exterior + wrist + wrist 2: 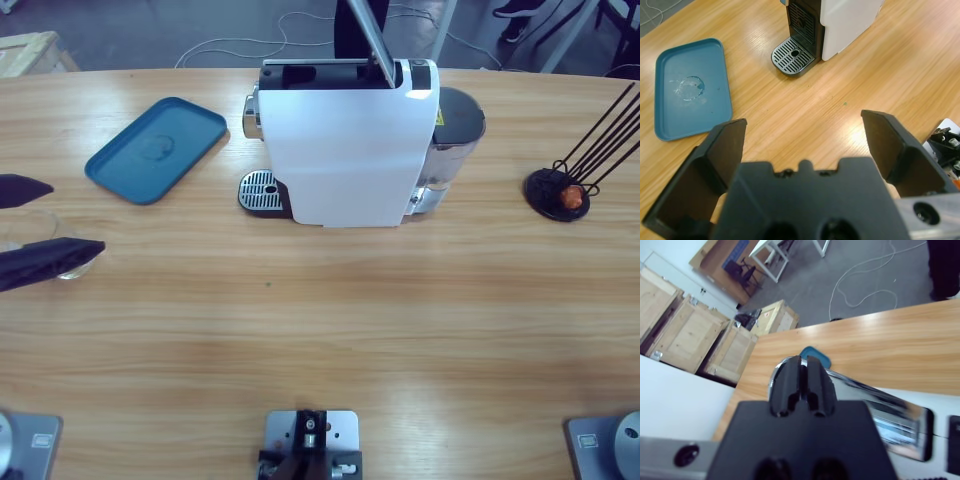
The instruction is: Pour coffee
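- Preparing the coffee machine (350,150): right gripper (800,385), jaws pressed together, sits atop its chrome lever (365,35).
- Left gripper (40,225), jaws spread, empty, well left of machine.
- Next, likely: a cup to the drip grille (792,55); a clear glass one stands just under the left gripper.
- Blue tray (155,148): left of machine.

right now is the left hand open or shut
Open. In the left wrist view the left hand has its two black jaws spread wide, bare table between them, nothing held.

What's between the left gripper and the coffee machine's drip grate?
Nothing visible. Bare table lies between the open left gripper and the drip grate. The blue tray sits off to one side, apart from that path.
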{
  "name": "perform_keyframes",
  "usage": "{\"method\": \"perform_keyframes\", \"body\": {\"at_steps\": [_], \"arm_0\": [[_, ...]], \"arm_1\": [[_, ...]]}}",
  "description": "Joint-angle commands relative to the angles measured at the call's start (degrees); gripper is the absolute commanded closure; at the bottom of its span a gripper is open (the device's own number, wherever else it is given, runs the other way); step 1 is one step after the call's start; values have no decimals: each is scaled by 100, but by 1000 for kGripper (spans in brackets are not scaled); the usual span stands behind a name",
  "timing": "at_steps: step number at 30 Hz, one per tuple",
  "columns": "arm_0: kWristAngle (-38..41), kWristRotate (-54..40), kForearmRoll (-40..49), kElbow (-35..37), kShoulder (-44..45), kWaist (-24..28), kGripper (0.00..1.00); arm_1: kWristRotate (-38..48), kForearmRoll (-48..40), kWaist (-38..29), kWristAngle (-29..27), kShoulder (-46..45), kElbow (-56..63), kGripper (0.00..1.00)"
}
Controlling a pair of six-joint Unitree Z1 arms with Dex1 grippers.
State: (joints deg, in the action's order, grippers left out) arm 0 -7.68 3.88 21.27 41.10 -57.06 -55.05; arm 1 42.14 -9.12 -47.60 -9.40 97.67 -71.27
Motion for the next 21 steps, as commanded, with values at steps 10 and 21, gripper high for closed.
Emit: {"method": "perform_keyframes", "body": {"at_steps": [10, 21], "arm_0": [[60, 51, -34, 13, -130, 47, 23], [65, 51, -32, 13, -148, 109, 23]], "arm_1": [[-224, 132, -281, 691, 1753, 259, 1000], [-171, 763, -295, 643, 2212, 307, 1000]]}}
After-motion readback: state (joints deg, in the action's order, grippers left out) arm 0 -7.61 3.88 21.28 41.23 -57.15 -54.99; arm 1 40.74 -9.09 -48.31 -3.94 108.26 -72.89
